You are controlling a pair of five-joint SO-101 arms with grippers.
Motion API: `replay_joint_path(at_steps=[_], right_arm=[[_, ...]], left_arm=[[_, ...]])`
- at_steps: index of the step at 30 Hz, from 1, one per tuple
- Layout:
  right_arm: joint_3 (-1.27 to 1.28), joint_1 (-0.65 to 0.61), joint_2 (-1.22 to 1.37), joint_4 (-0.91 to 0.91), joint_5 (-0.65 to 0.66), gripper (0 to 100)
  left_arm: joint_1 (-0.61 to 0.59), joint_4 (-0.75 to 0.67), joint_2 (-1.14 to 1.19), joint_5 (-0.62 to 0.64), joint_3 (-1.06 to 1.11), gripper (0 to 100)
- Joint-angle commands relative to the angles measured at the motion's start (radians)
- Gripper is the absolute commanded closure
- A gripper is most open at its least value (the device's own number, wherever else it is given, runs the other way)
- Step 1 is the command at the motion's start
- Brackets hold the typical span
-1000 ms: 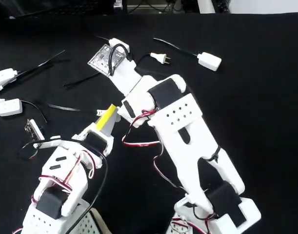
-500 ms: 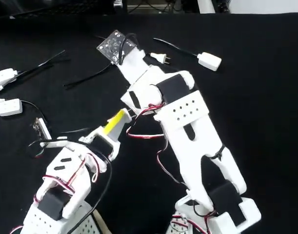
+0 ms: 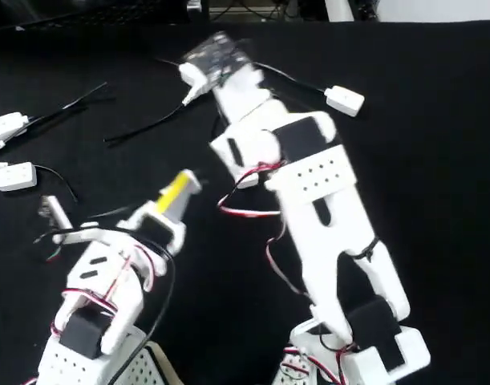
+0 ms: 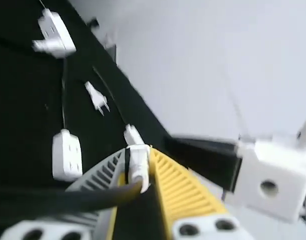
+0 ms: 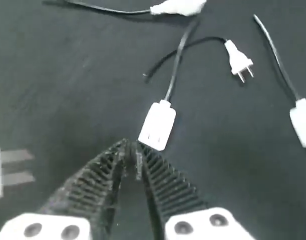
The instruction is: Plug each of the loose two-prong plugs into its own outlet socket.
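Black tabletop (image 3: pixel 437 144) below pale wall (image 4: pixel 203 60); left fingers (image 4: pixel 183 192) around a plug (image 4: pixel 137 167), right fingers (image 5: pixel 163 175) pinched together.

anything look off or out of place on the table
Nothing damaged or spilled. The loose plug and socket lie apart, unconnected, on the black table; the left gripper has its jaws shut on another white plug.

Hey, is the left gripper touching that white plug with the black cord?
Touching. The left wrist view shows the left gripper clamped on the white plug, with a finger pressing each of its sides.
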Motion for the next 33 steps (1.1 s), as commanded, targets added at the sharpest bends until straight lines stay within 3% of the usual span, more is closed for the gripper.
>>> replay_joint_path(at_steps=[1,7,13,33], right_arm=[[-0.042,0.017,-0.004,0.006,-0.029,98.6],[-0.028,-0.137,-0.004,0.100,-0.008,98.6],[0.018,-0.147,-0.005,0.092,0.137,98.6],[0.068,-0.198,-0.005,-0.018,0.137,98.6]], left_arm=[[-0.105,-0.097,-0.006,-0.011,-0.001,97],[-0.081,-0.180,-0.006,-0.009,0.053,97],[-0.077,-0.146,-0.006,-0.009,0.025,97],[0.025,-0.146,-0.006,-0.009,0.031,97]])
